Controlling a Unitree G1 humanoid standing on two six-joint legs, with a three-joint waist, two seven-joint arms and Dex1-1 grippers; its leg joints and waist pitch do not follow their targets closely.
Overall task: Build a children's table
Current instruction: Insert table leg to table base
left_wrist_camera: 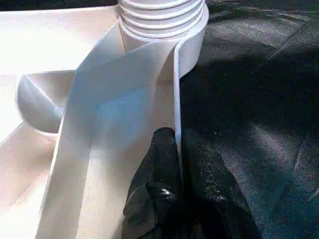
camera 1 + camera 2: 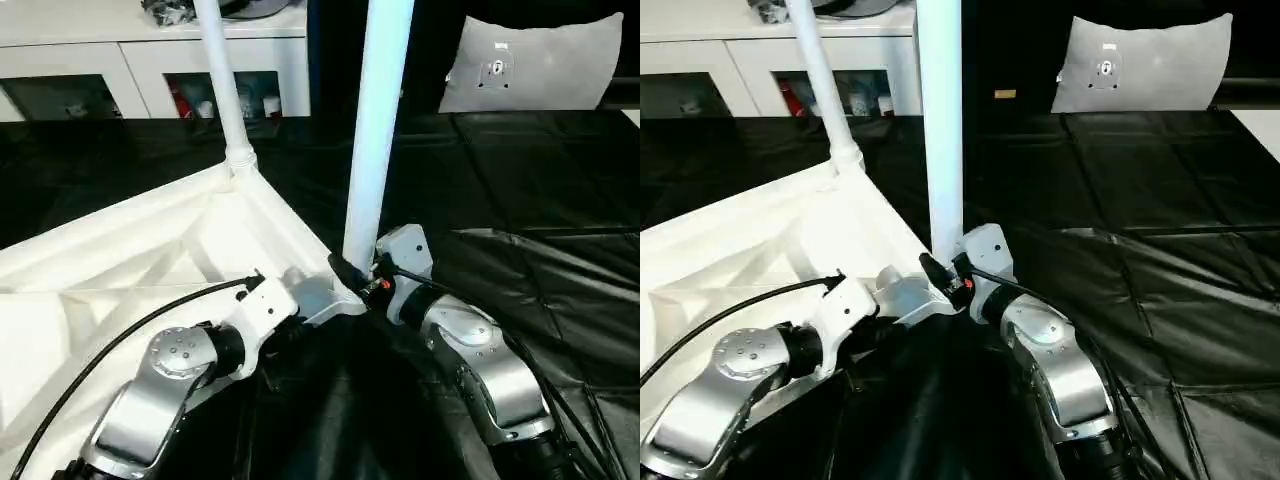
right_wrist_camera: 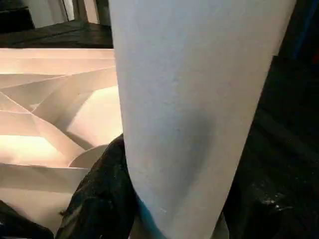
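Note:
The children's table top (image 2: 150, 260) lies upside down on the black floor cover, its ribbed underside facing up. One white leg (image 2: 222, 85) stands upright in the far corner socket. A second white leg (image 2: 378, 130) stands upright at the near corner, its threaded base (image 1: 162, 17) at the socket. My right gripper (image 2: 362, 272) is shut on this leg low down, a black finger (image 3: 99, 199) pressed to its side. My left gripper (image 1: 177, 144) is shut on the table's thin raised rim (image 1: 175, 89) just beside that corner, one finger on each side.
A white cabinet (image 2: 150, 60) with glass doors stands at the back left. A grey-white cushion (image 2: 540, 60) leans at the back right. Black sheeting (image 2: 520, 180) covers the floor all around, wrinkled to the right.

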